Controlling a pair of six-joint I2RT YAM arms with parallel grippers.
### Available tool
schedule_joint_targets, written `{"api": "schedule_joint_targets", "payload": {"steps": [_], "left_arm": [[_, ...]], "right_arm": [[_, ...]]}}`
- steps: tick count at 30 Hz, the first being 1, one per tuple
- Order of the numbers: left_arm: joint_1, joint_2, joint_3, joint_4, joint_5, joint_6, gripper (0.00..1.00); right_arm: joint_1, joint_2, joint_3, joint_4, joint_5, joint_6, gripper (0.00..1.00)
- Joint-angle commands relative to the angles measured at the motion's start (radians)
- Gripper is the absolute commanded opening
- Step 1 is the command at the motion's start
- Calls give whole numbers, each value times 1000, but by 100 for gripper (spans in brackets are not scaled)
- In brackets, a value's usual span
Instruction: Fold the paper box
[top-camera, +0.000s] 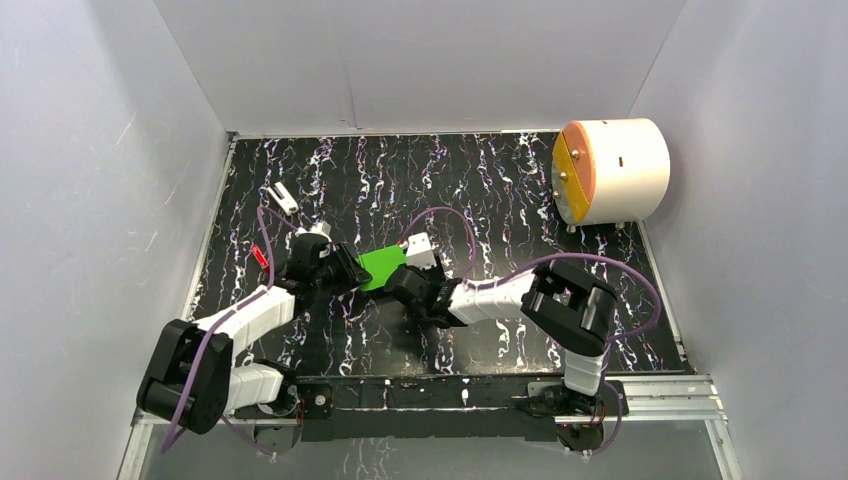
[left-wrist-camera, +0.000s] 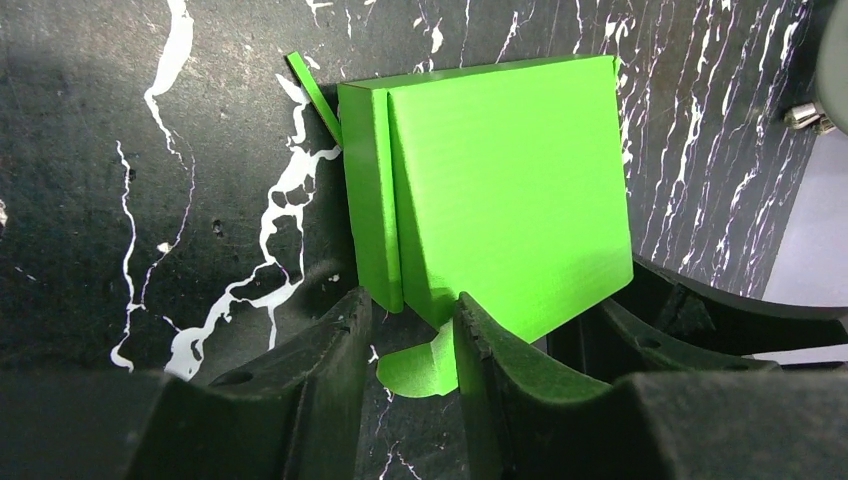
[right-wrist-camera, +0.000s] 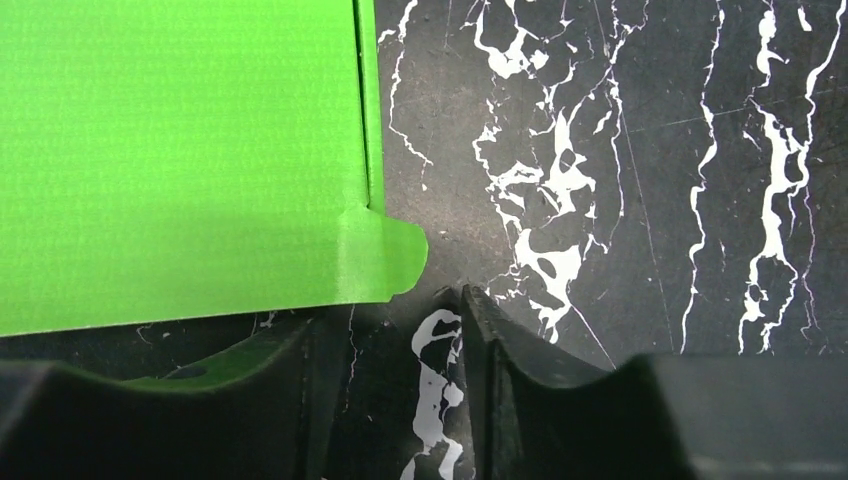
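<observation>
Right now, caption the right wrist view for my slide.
Right gripper open over the marbled table, fingertips just short of the paper box and its rounded tab.

Paper box is laid mid-surface, bracketed by both hands: left hand at its left end, right hand at its right near corner. Cylinder is set at far right, well apart.

Plain white walls box in a black worktop veined with white like marble; a metal rail runs along its near edge.
</observation>
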Motion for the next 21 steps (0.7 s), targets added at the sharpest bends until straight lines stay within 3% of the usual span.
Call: {"api": "schedule_joint_targets", "payload": {"steps": [1, 17, 21], "left_arm": [[-5, 21, -18, -19, 12, -3, 34], [-4, 44, 17, -26, -16, 20, 36], [-4, 43, 22, -30, -21, 23, 36]], "right_arm": [[10, -19, -43, -89, -81, 2, 58], [-14, -296, -56, -167, -361, -217, 92], [-75, -329, 1, -182, -426, -251, 92]]}}
